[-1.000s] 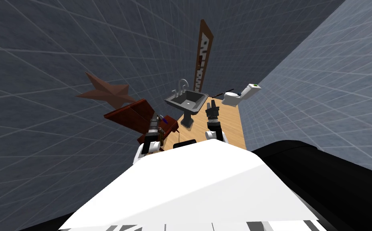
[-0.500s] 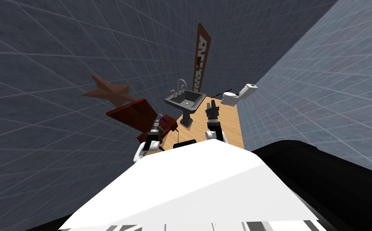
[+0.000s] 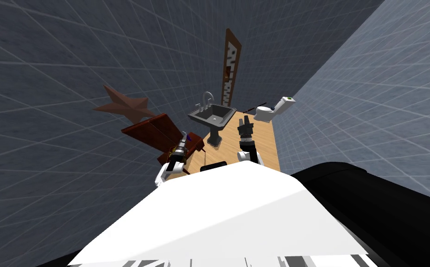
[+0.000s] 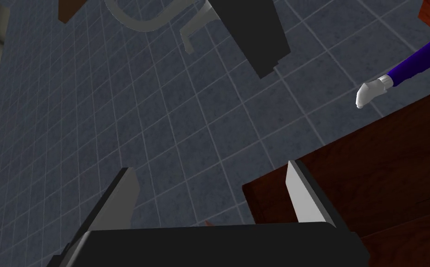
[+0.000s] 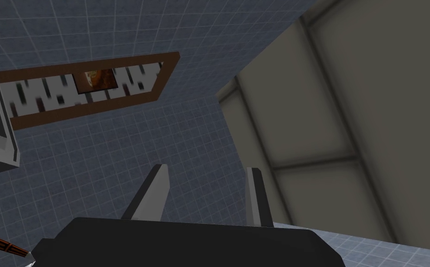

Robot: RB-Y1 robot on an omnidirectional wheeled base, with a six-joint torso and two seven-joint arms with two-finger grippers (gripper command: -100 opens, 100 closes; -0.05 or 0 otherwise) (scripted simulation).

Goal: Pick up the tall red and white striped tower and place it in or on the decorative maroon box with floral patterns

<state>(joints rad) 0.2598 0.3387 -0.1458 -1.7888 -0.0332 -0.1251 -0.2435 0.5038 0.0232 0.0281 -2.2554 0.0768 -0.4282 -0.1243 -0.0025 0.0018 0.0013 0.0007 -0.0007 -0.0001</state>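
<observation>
Since a second ago the left gripper (image 4: 209,168) has swung a little toward the sink (image 3: 211,116) side. My head has turned a touch too, so the whole head view slid over slightly. Nothing else looks shifted.

Left fingers are spread wide with nothing between them, just grey tiled wall (image 4: 172,120) behind. One finger sits right in front of the edge of the dark red box (image 3: 156,132). From the head view the box looks like plain red-brown wood with a lid-like panel tipped up. It stands on the wooden floor (image 3: 260,148), left of the sink. A purple piece (image 4: 395,76) with a white tip pokes out against the box's wood, beyond the left gripper and apart from it.

As for the striped tower (image 5: 1,245), it's a thin rod banded dark red, black and white. It slants in low beside the dark body of the right gripper (image 5: 208,168), on the sink's side, well clear of the fingers. Can't tell what it's resting on.

That right gripper is held up near the sink's pedestal. Its fingers are apart too, narrower than the left, with nothing in them.

Further back there's a brown star (image 3: 123,105) against the left wall and a white toilet (image 3: 274,109) at the far end of the floor. A tall brown-framed picture (image 3: 230,65) hangs on the wall above the sink
</observation>
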